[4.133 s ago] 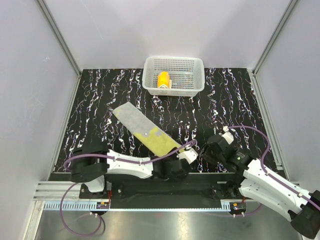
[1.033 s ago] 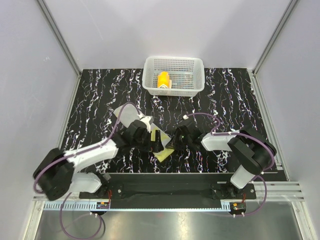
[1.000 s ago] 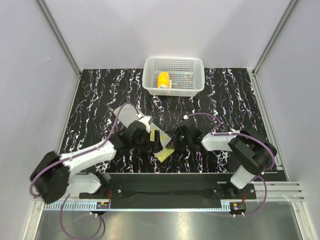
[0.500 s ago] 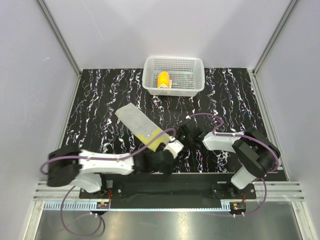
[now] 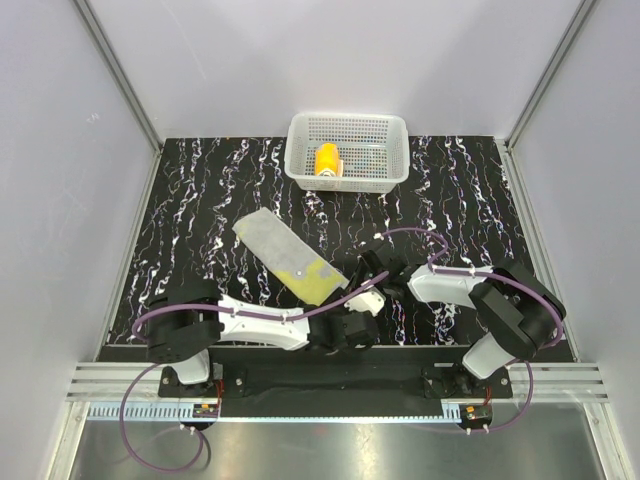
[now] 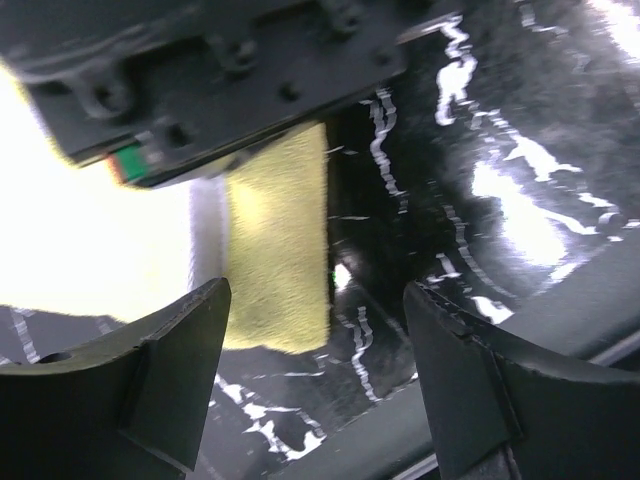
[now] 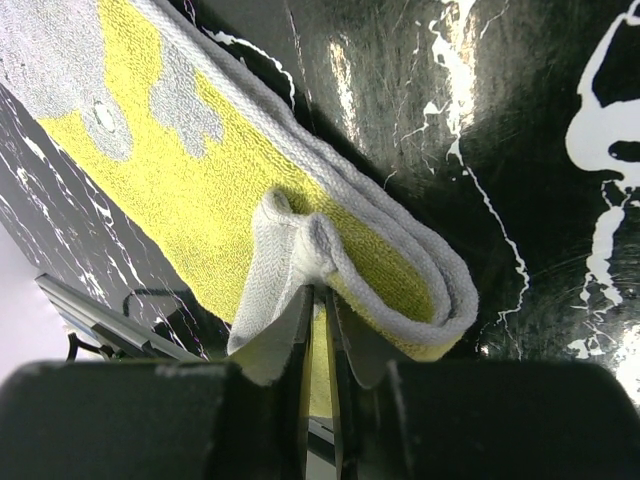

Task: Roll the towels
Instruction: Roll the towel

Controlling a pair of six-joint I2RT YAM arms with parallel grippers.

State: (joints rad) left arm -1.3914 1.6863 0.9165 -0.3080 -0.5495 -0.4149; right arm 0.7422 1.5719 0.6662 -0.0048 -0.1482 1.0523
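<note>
Nearside of the white basket (image 5: 350,178), the limp grey towel (image 5: 290,262) is being pinched at its folded corner by the right gripper (image 7: 318,300), the left gripper (image 6: 315,295) being held wide, empty.

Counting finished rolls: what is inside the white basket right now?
One orange towel, apparently rolled, lies in the left half of the basket. The grey towel lies outside it. The near wall hides part of the floor; faint marks on the right are too small to identify.
</note>
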